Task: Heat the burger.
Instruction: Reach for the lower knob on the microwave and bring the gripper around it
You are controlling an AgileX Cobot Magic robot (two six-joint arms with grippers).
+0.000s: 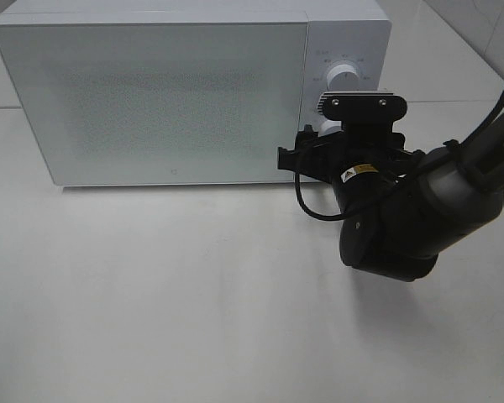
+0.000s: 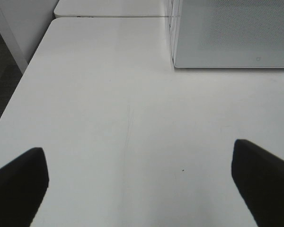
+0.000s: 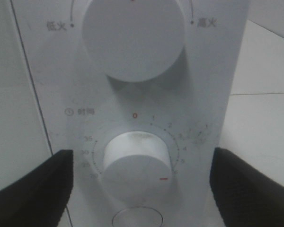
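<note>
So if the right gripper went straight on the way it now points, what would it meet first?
Most likely the timer knob, the lower dial on the control panel of the microwave. It sits centred between the open fingers of the right gripper. The remaining gap is hard to judge.

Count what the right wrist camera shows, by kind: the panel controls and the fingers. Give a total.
Knobs: 2
Button, cut off at the picture's edge: 1
Right fingers: 2
Total: 5
</note>
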